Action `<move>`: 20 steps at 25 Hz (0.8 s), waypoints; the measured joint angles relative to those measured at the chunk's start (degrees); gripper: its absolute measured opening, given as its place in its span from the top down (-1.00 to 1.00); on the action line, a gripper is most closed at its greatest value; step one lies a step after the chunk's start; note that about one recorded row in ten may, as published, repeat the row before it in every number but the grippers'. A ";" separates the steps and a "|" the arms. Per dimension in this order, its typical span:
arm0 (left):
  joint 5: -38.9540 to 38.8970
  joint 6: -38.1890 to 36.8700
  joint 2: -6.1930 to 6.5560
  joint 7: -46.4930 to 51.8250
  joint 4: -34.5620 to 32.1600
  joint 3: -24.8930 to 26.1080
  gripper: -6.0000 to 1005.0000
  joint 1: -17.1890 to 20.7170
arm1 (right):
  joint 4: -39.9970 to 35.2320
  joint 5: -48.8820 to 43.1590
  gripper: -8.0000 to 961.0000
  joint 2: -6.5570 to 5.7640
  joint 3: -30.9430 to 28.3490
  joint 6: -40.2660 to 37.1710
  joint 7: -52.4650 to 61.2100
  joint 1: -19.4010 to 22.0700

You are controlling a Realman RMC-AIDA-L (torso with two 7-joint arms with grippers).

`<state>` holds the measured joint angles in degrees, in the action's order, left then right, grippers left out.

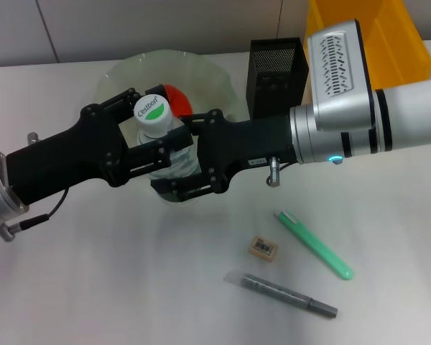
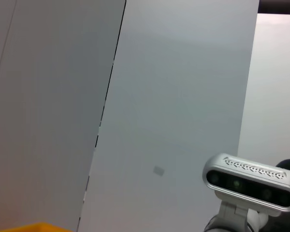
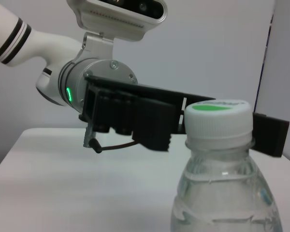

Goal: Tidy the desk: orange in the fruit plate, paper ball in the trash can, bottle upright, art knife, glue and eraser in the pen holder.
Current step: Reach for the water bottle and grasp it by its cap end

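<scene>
The clear water bottle point(image 1: 152, 109) stands upright in front of the fruit plate point(image 1: 122, 75), its white cap with a green mark facing up. My right gripper point(image 1: 183, 158) reaches in from the right and is shut on the bottle's body. My left gripper point(image 1: 152, 123) comes from the left, open, with a finger on either side of the cap. The right wrist view shows the bottle point(image 3: 222, 193) close up, with the left fingers point(image 3: 154, 128) behind it. The orange point(image 1: 179, 97) lies in the plate. Eraser point(image 1: 263, 248), green art knife point(image 1: 312, 244) and grey glue stick point(image 1: 287, 295) lie on the desk. The paper ball is out of view.
The black mesh pen holder point(image 1: 276, 72) stands behind my right arm. A yellow bin point(image 1: 391, 36) sits at the back right corner. The left wrist view shows only a wall and the right arm's wrist camera point(image 2: 251, 181).
</scene>
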<state>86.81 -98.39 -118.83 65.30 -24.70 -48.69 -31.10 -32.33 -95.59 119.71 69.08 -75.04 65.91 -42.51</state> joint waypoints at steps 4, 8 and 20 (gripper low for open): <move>-0.33 0.30 0.00 -0.77 0.00 -0.44 -0.61 -0.01 | 0.59 0.00 -0.60 0.00 0.01 0.00 0.00 -0.26; -0.21 0.43 0.00 -1.33 0.00 -0.47 -0.61 -0.02 | 0.68 0.00 -0.60 0.00 0.08 0.01 0.00 -0.32; 0.06 1.09 0.25 -1.90 -0.01 -1.32 -0.60 0.03 | 0.70 0.41 -0.60 0.00 0.19 -0.02 0.00 -0.40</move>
<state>86.87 -97.31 -118.58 63.40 -24.70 -50.01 -31.07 -31.63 -95.18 119.70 69.26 -75.06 65.91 -42.91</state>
